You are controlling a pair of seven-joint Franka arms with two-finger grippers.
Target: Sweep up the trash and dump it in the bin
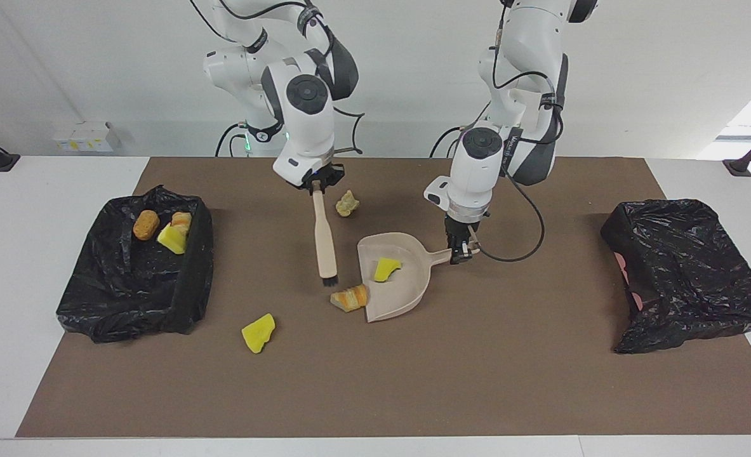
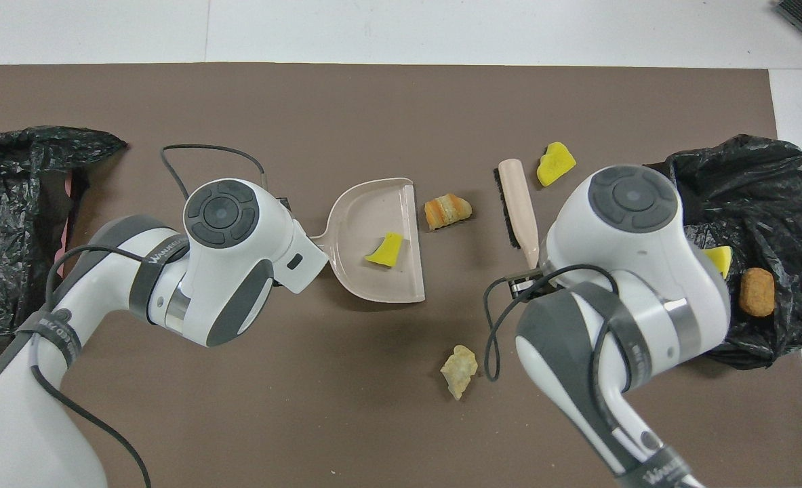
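Nearest the robots lies a pale beige chunk on the brown mat; the overhead view shows it whole between the two arms, and the facing view shows it just beside the brush handle. The right gripper is clamped on the top of the beige brush, which hangs with its dark bristles down, well above the mat beside the orange-tan bread piece; the overhead view hides this gripper under the wrist but shows the brush well clear of the pan's mouth. The left gripper is closed on the handle of the beige dustpan, a grip seen only in the facing view. One yellow wedge lies in the pan. The bread piece sits on the mat just outside the pan's open edge. Farther from the robots, a second yellow wedge lies alone on the mat. At the right arm's end, the bag-lined bin holds an orange lump, a yellow wedge and a striped piece that the overhead view hides under the right arm. Another black bag lies at the left arm's end.
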